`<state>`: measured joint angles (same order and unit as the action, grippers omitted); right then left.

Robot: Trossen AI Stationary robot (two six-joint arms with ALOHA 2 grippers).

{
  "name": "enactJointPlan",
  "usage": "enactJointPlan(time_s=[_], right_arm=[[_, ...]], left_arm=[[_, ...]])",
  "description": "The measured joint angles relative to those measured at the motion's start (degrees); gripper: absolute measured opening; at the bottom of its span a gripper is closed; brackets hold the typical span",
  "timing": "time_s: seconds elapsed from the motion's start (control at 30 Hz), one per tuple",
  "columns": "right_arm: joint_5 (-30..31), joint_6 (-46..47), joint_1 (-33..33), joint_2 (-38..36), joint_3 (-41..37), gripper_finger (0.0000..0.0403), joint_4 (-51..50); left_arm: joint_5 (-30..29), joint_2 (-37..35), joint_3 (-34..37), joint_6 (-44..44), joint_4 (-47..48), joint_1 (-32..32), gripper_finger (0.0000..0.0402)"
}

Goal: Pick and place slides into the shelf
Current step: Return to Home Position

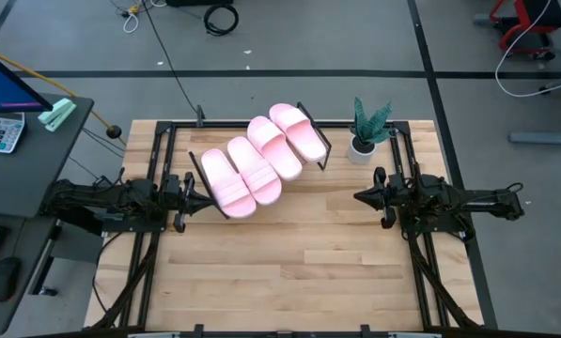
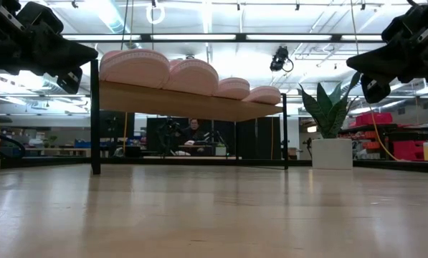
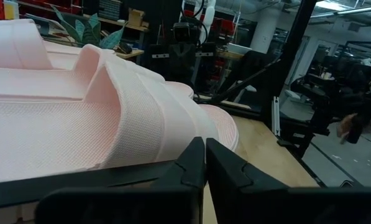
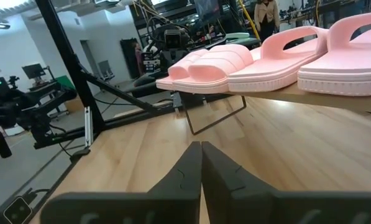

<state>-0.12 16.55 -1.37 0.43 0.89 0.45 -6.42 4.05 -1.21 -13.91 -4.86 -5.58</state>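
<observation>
The light-wood desk (image 1: 299,282) is occupied by the slanted light-wood board shelf with a thin black metal frame (image 2: 192,104), on which the four pale pink rubber slides (image 1: 261,167) are lined up side by side. The two-finger left tool (image 3: 204,146) is held just left of the shelf and the right tool (image 4: 201,148) to its right, both fully closed with nothing gripped. A green potted plant (image 1: 365,136) is set by the shelf's right end.

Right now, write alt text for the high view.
Four pale pink rubber slide sandals lie side by side on a slanted light-wood shelf toward the back of a wooden table. The left tool and right tool, both shut and empty, flank it; a green potted plant stands beside its right end.
</observation>
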Motion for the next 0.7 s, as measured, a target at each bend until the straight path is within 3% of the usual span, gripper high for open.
enactJointPlan(time_s=[0.33, 0.7], right_arm=[[0.01, 0.16, 0.00, 0.00, 0.00, 0.0015, -0.02], [0.02, 0.21, 0.00, 0.00, 0.00, 0.0016, -0.02]], left_arm=[[0.09, 0.00, 0.00, 0.00, -0.02, -0.02, 0.0036], [0.02, 0.00, 0.00, 4.11, 0.04, 0.00, 0.0019]])
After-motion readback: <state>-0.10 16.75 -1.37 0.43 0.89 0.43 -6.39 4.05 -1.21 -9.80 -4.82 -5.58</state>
